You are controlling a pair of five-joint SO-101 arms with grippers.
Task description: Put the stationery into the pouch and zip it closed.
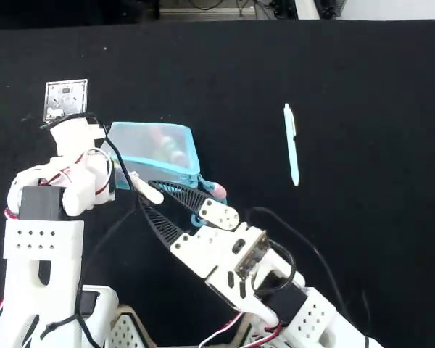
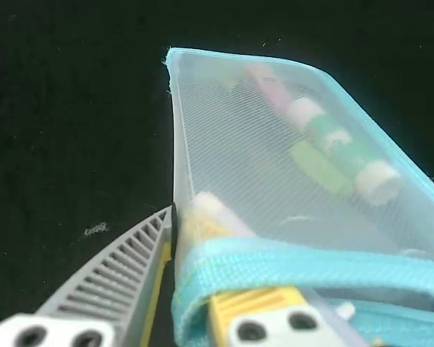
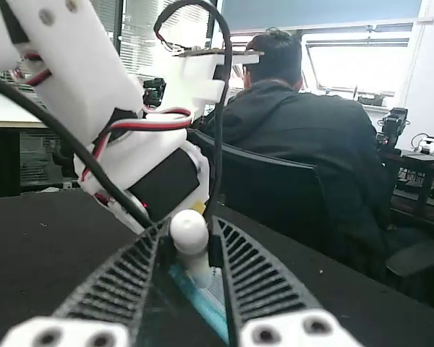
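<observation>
Pouch point(image 2: 275, 181) mesh is likely flexing easily; left claw point(image 2: 179, 224) is pinching its firmer zip hem, right claw point(image 3: 188, 249) pinching a light white-capped pen point(image 3: 189, 230).

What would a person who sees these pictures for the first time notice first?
First comes the light blue mesh pouch left of the table's middle, with coloured stationery showing through it; the left gripper is clamped on its edge. Beside that edge, the right gripper holds a white marker. Far to the right in the high view, a light blue pen lies alone on the black table.
</observation>
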